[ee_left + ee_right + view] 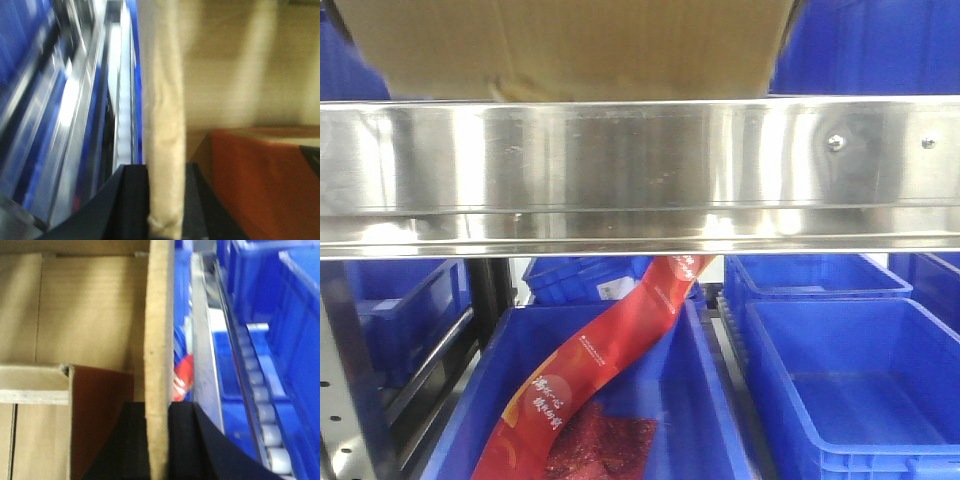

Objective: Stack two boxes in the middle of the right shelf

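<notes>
Black fingers of the left claw [165, 210] pinch one upright cardboard wall of the box [570, 45], and the right claw [159, 445] is clenched on the opposite wall. So the box hangs between both arms, equally near each, just above the steel shelf rail [640, 175]. Next comes a level push forward.

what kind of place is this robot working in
Probably a warehouse or stockroom picking area. A steel shelf rail spans the front view, stackable blue plastic bins sit in rows below it, and a roller track runs beside them. Both grippers clamp the walls of a cardboard box above the shelf.
</notes>
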Robot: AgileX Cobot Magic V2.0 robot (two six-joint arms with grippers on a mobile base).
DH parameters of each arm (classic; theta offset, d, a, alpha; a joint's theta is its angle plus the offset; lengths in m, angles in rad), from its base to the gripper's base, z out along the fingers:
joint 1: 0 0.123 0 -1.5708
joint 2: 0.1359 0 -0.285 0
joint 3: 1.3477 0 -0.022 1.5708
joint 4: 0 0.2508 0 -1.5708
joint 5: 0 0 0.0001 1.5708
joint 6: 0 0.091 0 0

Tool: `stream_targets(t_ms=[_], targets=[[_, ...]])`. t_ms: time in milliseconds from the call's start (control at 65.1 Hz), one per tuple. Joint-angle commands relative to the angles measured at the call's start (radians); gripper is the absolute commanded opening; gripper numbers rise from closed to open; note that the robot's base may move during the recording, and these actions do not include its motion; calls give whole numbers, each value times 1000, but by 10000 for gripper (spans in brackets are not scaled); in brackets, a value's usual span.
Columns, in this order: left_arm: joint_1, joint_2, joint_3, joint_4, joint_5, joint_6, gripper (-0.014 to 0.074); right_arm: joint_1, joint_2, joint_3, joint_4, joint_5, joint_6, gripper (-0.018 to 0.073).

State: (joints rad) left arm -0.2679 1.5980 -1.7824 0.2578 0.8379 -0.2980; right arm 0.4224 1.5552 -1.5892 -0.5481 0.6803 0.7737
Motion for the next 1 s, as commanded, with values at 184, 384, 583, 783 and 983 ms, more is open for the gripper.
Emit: stream_targets(t_ms=[184,384,583,783,983], targets=[[-4,4,-13,-29,-41,7,195,2,10,-14,-25,-32,6,235],[-4,2,-17,-27,-41,7,386,2,8,-29,-41,-29,4,342],[-6,-40,-30,-32,-39,7,351,2,4,-96,-42,4,-77,309],[-6,-52,-30,-40,-33,7,-3,2,6,-96,-42,18,-87,-111],[-6,-55,-24,-94,-26,7,-111,2,8,-80,-42,16,-103,-163]])
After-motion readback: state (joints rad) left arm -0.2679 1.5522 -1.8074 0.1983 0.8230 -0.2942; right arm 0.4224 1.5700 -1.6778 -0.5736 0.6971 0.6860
